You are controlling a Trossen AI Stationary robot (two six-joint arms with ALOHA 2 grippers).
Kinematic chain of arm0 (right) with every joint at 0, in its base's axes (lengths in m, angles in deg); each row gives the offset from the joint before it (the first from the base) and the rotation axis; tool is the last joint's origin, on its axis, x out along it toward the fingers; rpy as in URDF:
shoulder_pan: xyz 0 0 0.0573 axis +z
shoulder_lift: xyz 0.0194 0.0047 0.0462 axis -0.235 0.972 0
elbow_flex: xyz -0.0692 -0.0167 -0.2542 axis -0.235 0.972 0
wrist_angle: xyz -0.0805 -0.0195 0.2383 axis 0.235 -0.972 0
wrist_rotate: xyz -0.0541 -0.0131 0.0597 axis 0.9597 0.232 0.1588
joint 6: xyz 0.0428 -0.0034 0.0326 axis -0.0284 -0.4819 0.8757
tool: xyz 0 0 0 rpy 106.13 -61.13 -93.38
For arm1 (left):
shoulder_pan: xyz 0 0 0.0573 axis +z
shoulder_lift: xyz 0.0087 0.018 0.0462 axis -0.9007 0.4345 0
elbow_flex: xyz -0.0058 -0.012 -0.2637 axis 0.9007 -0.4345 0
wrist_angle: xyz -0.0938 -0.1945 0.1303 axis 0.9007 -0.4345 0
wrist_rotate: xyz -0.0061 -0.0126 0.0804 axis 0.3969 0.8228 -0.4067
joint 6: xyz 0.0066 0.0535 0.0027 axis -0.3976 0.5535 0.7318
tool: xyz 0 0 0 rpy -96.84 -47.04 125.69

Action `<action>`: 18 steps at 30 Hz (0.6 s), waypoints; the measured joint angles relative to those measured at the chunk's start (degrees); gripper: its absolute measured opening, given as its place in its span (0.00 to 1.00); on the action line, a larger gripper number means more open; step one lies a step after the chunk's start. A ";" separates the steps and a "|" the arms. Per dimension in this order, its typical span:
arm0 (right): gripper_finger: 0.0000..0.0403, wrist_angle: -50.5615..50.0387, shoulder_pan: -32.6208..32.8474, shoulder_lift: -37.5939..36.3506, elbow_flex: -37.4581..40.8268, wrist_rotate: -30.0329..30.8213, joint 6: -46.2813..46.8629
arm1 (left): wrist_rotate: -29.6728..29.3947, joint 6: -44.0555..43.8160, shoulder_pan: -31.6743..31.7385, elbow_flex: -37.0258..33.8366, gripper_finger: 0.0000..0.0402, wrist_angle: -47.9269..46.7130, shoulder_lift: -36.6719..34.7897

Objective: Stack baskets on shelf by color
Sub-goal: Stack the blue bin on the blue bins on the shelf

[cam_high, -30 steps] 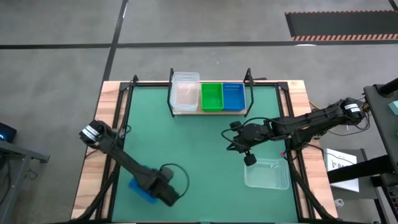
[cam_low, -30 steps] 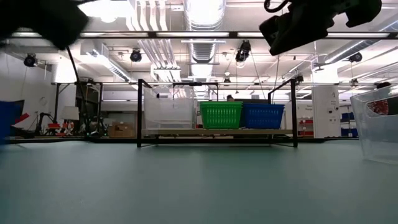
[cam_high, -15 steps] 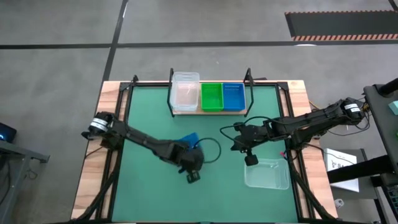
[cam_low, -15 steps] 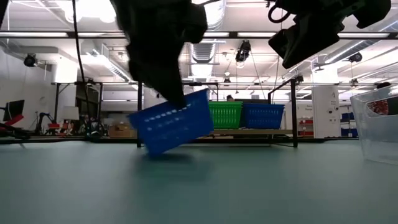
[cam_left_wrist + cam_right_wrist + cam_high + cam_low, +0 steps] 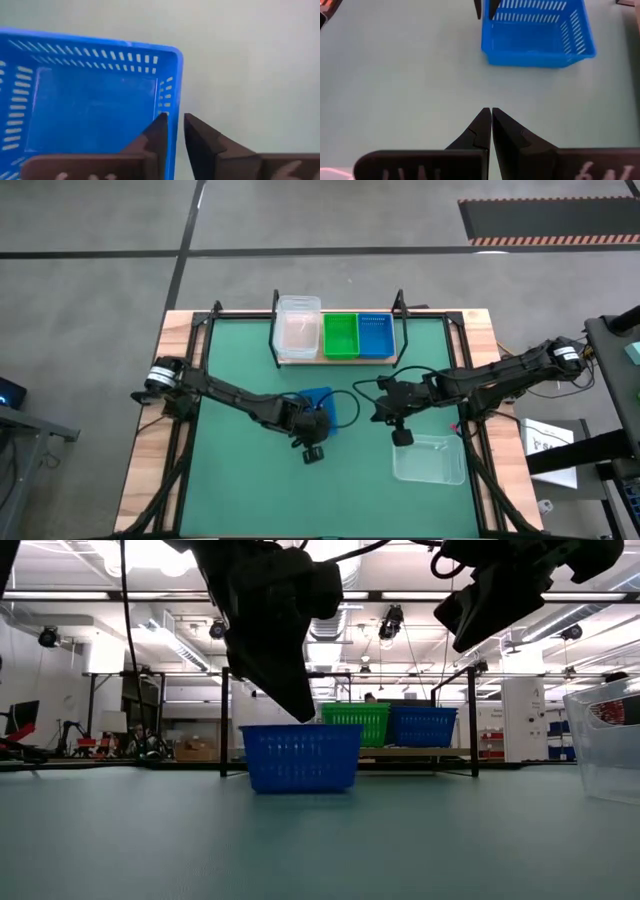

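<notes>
Left gripper (image 5: 174,131) is opening at the wall of a blue basket (image 5: 316,404) sitting mid-mat (image 5: 240,460) (no labels or writing readable anywhere), with the clear, green and blue baskets lined up on the shelf (image 5: 336,360) behind, and over right the empty right gripper (image 5: 491,125) hovers closed beside a clear basket (image 5: 430,459).

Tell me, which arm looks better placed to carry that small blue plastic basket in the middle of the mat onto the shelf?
Probably the left. Its end effector is already at the rim of the blue slotted plastic basket. The right end effector hangs shut and empty, short of it.
</notes>
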 joint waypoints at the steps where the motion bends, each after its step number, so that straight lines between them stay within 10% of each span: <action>1: 0.02 0.22 0.00 0.14 0.00 0.21 0.02 | -0.02 0.02 0.00 0.00 0.14 0.07 0.00; 10: 0.02 9.86 0.38 5.54 0.00 1.23 -1.32 | -1.06 7.32 -1.09 -0.07 0.25 -0.04 -3.55; 18: 0.02 22.29 1.38 14.15 -1.47 1.89 -3.36 | -16.39 22.09 -6.74 -4.66 0.20 8.81 -15.50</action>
